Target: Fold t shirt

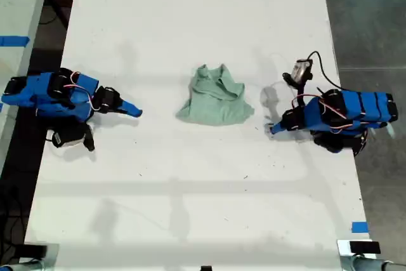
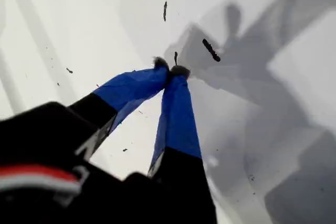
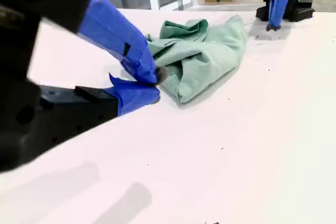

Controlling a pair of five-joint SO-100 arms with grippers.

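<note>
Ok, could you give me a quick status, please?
My first gripper shut, empty. My second gripper shut, short of the shirt. Shirt bunched up, not folded. Nothing in the way.

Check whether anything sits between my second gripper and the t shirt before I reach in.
Nothing visible stands in the way. Only bare white table lies between my second gripper and the near edge of the crumpled t shirt. My first gripper is on the shirt's far side, clear of that path.

White table (image 1: pixel 190 207); blue tape (image 1: pixel 360 227) near exterior view's lower right corner.
</note>
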